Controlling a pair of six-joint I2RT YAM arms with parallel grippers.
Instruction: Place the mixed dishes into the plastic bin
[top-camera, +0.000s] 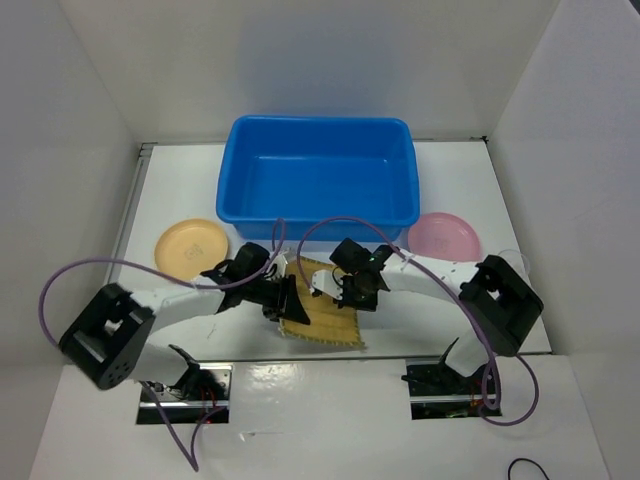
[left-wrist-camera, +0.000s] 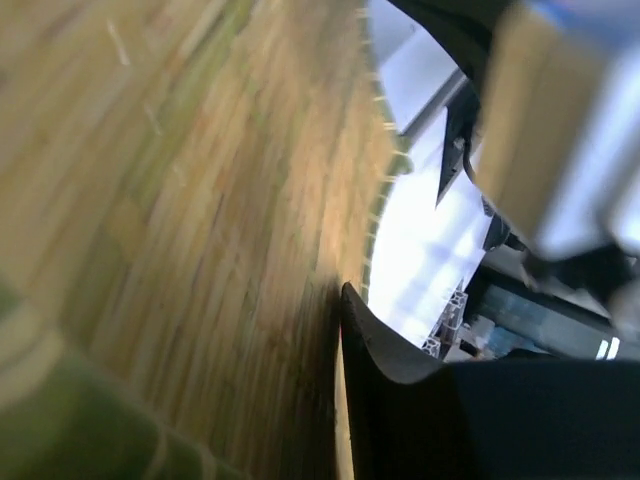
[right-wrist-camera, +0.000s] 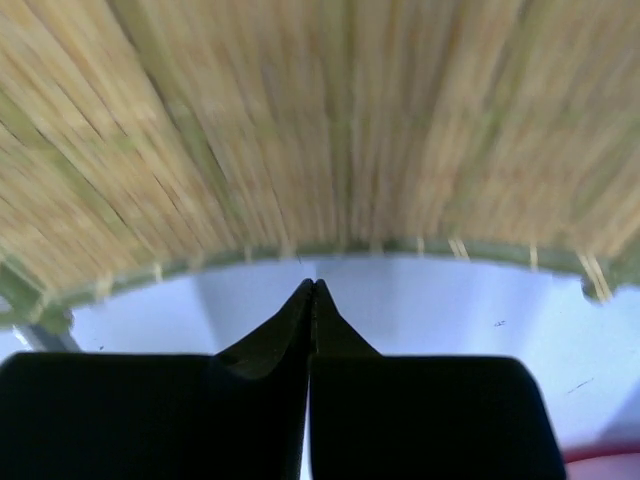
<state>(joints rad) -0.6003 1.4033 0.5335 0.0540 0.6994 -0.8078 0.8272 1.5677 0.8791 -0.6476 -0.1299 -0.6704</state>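
The left tool (top-camera: 288, 300) pinches the bamboo mat (top-camera: 328, 322) at its left edge. The right tool (right-wrist-camera: 312, 290), fingers pressed together, sits just beside the mat's edge

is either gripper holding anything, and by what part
The left gripper seems to pinch the bamboo mat by its left edge, though only one finger shows. The right gripper is shut, empty, just short of the mat.

Top camera looks down from behind; both wrist cameras face the mat (top-camera: 330, 322) closely.
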